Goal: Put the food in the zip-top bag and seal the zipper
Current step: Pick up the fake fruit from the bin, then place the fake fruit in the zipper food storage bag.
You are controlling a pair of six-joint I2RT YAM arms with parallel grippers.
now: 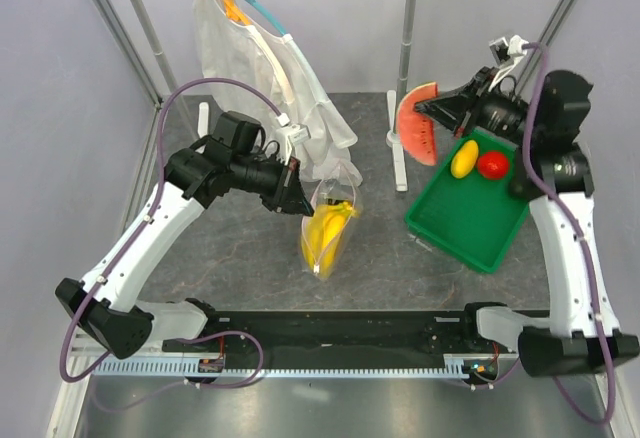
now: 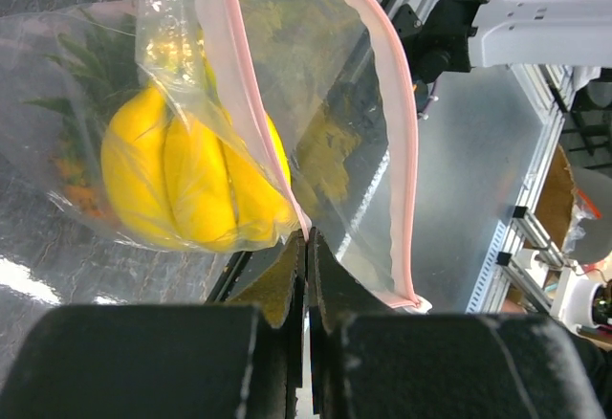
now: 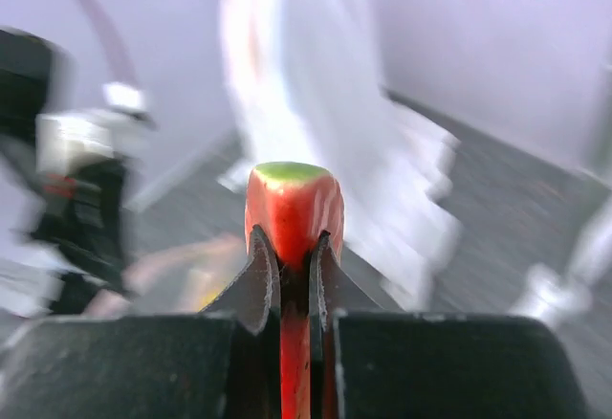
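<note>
My left gripper point(image 1: 300, 201) is shut on the pinkish zipper point(image 2: 251, 113) edge of the clear zip-top bag point(image 1: 332, 226) and holds it up with its mouth open. Inside the bag lie the yellow banana bunch point(image 2: 191, 175) and the pineapple point(image 2: 81, 122), partly hidden behind it. My right gripper point(image 1: 428, 110) is shut on the red watermelon slice point(image 1: 418, 121), held in the air above the table left of the green tray. In the right wrist view the slice point(image 3: 295, 207) sticks up between the fingers; that view is blurred.
A green tray point(image 1: 470, 220) at the right holds a small yellow piece point(image 1: 463, 159) and a red round piece point(image 1: 492, 164). A white garment point(image 1: 265, 78) hangs from a rack point(image 1: 405, 78) at the back, right behind the bag.
</note>
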